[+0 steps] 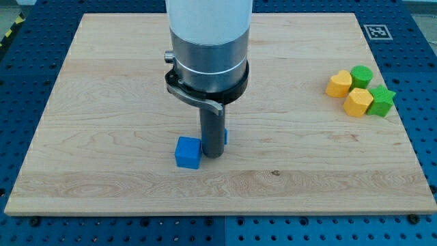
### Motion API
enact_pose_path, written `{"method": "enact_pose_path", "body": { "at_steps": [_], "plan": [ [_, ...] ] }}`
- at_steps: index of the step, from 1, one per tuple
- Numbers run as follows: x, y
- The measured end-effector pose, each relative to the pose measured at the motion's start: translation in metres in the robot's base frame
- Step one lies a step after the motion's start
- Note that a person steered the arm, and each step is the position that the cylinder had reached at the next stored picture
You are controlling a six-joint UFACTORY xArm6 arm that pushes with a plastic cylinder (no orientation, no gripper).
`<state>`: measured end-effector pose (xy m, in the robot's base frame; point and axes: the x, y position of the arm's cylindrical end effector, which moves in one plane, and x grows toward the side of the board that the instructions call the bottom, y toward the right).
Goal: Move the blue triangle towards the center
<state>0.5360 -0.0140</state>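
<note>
My tip (213, 155) rests on the wooden board (102, 102) a little below the board's middle. A blue cube (187, 152) sits just to the tip's left, touching or nearly touching it. A second blue block (225, 136), likely the blue triangle, is mostly hidden behind the rod; only a thin sliver shows on the rod's right side. Its shape cannot be made out.
At the view's right sit several blocks in a cluster: a yellow block (338, 83), a green round block (361, 76), a yellow hexagon-like block (358, 102) and a green star (382, 101). A printed marker (377, 31) is at the board's top right corner.
</note>
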Motion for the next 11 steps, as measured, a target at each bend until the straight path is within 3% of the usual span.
{"method": "enact_pose_path", "body": {
  "at_steps": [5, 9, 11],
  "plan": [
    [-0.032, 0.0],
    [-0.033, -0.022],
    [-0.045, 0.055]
  ]
}}
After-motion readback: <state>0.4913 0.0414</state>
